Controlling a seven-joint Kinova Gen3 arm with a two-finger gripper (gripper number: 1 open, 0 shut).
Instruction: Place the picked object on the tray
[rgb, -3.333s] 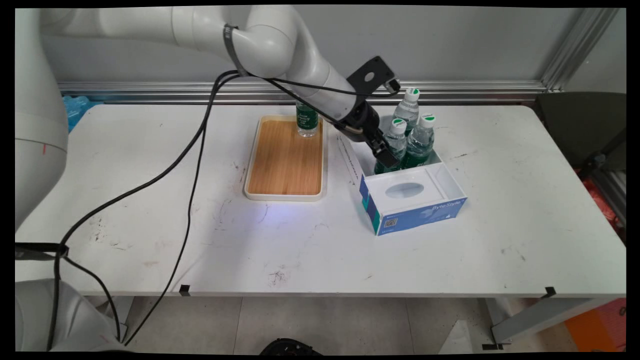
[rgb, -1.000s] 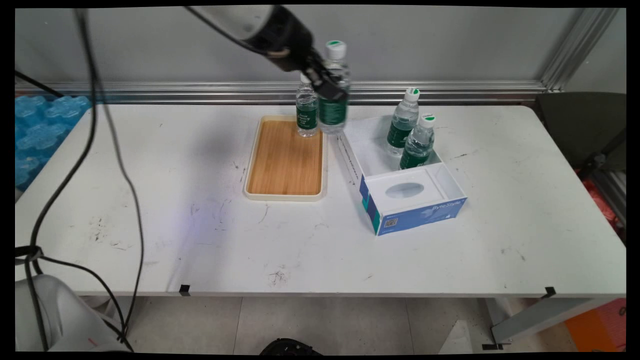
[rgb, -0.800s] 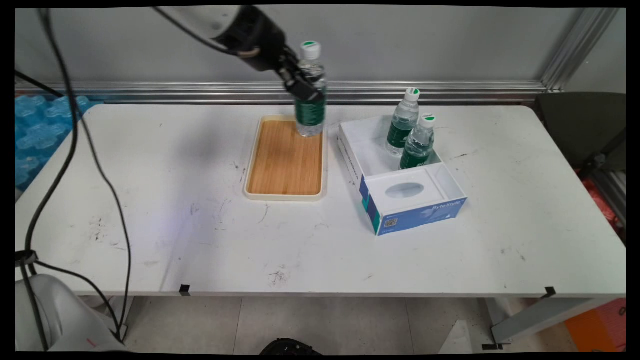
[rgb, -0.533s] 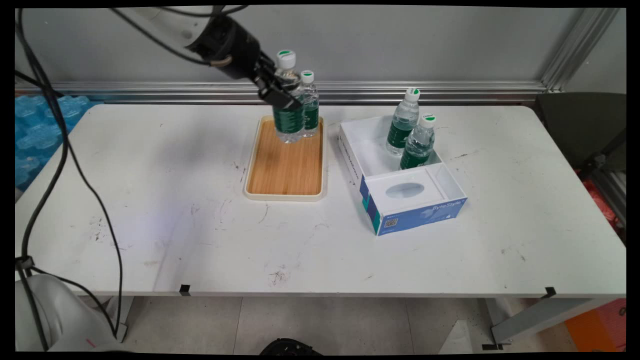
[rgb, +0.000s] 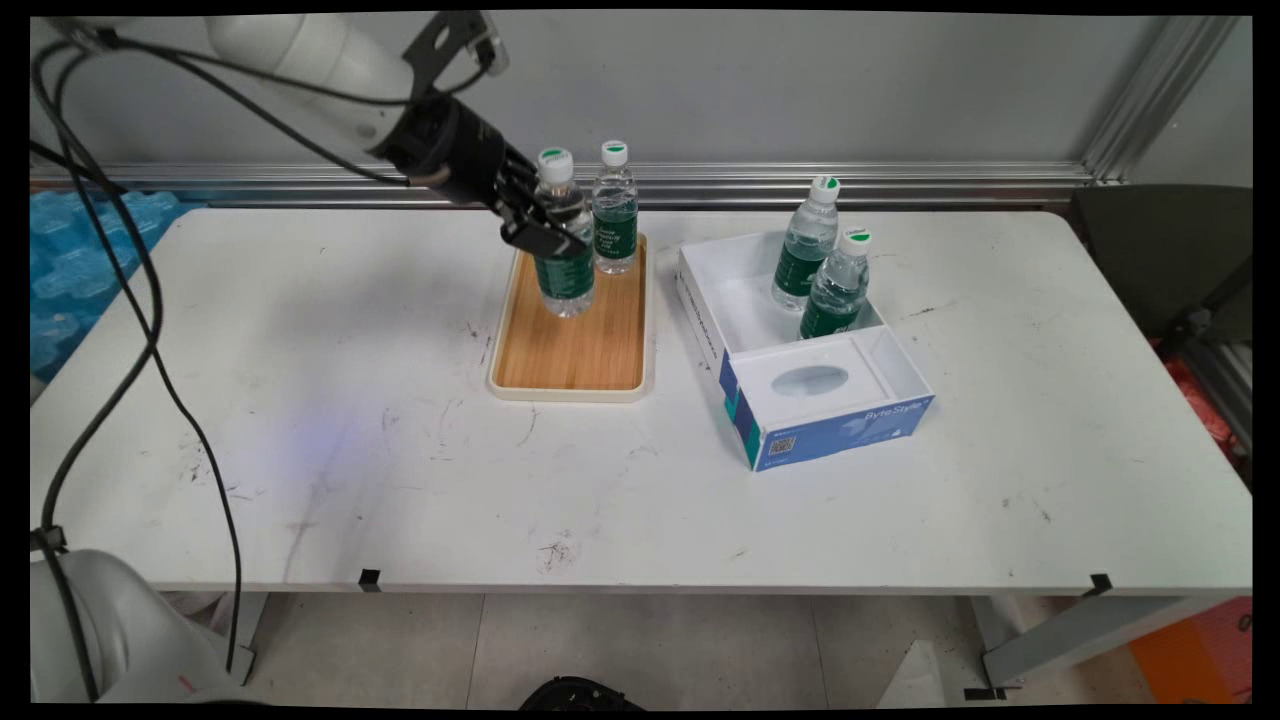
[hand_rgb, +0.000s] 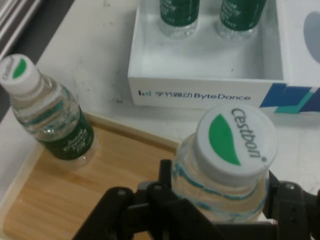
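Gripping a water bottle (rgb: 565, 270) upright, our gripper (rgb: 545, 232) is closed on its neck. It hangs over the wooden tray (rgb: 570, 345); a second bottle (rgb: 614, 215) stands at 2 o'clock, just beside.

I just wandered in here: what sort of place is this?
Probably a robotics lab or test room: a white arm's end effector grips a water bottle above a wooden tray, on a scuffed white table.
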